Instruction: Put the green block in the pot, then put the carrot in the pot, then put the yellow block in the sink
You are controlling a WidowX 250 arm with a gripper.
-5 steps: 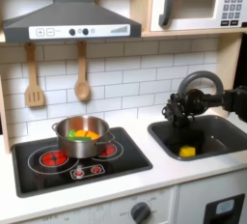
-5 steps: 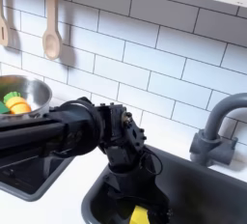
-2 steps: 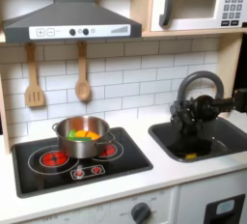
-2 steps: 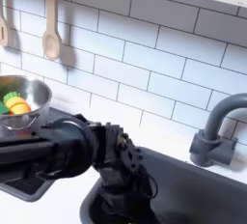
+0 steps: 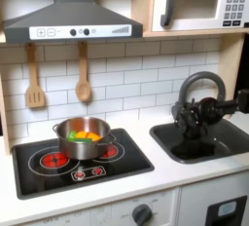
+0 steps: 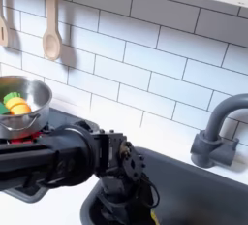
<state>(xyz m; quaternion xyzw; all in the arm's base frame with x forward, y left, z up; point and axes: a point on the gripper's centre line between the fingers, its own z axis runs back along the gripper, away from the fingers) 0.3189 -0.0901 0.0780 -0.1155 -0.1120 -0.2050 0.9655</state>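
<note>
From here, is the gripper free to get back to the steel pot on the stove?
Probably yes: the gripper sits over the dark grey sink, and the counter between it and the shiny steel pot looks bare.

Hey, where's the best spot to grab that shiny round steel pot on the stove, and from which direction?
Probably the thin upright wall of the shiny round steel pot, taken from straight above with one finger inside and one outside. Side handles are visible, and the body looks too wide to span. Choose a stretch of rim clear of the orange toy carrot and the small dark-green block inside.
</note>
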